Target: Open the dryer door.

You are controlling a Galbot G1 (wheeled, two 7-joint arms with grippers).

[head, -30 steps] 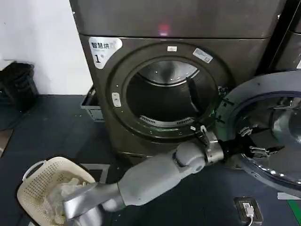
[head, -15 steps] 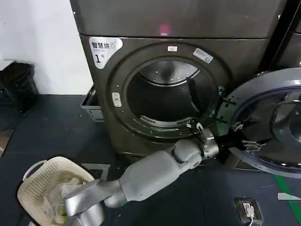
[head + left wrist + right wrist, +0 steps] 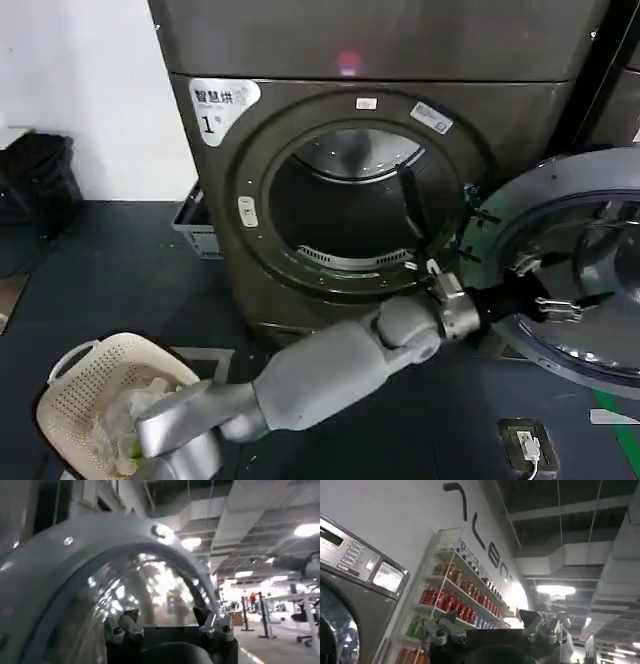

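While the dryer door (image 3: 590,270) hangs open, a basket (image 3: 85,395) sits nearby.

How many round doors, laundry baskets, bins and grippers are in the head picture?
dryer door: 1
laundry basket: 1
black bin: 1
left gripper: 1
Total: 4

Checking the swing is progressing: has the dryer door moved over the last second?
Yes. Measured against the fixed drum opening, the dryer door swung wider, then came partway back, wide open, with the left gripper against it.
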